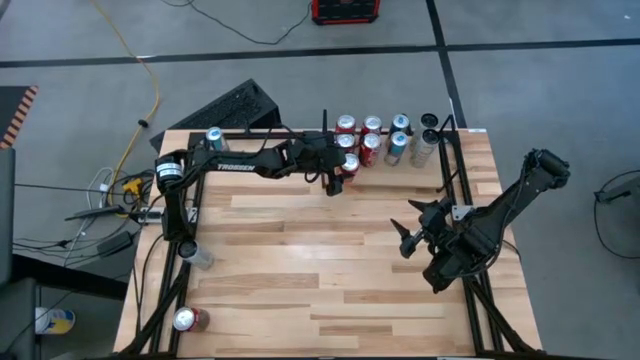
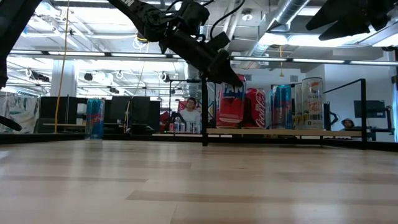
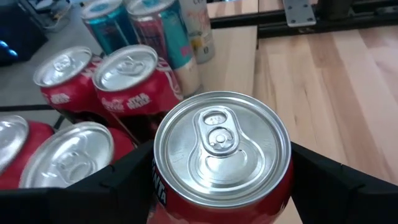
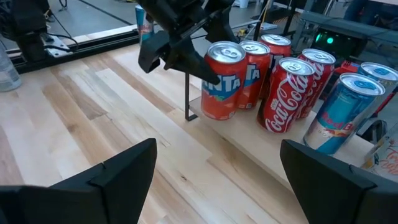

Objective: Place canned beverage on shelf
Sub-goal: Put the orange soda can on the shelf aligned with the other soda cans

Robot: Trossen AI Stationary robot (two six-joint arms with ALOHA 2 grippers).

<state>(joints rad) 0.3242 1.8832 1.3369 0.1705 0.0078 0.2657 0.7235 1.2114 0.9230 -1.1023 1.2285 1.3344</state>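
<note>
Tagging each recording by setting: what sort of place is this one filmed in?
Most likely a robotics lab or open workshop. Exposed ceiling ducts and strip lights run overhead, cables trail across a bare concrete floor, and a person sits at workstations behind the butcher-block table.

Grey concrete floor (image 1: pixel 560 90) around the wood table (image 1: pixel 320 270), crossed by dark seam lines. Yellow cable (image 1: pixel 150 90) trails across the floor; bulky black box (image 1: pixel 225 108) lies just off the table's far edge. Red and black box (image 1: pixel 345 10) on floor further back. Ceiling: exposed silver ducts (image 2: pixel 292 12), strip lights (image 2: pixel 118 55). A person (image 2: pixel 189 112) seated at distant desks
</note>
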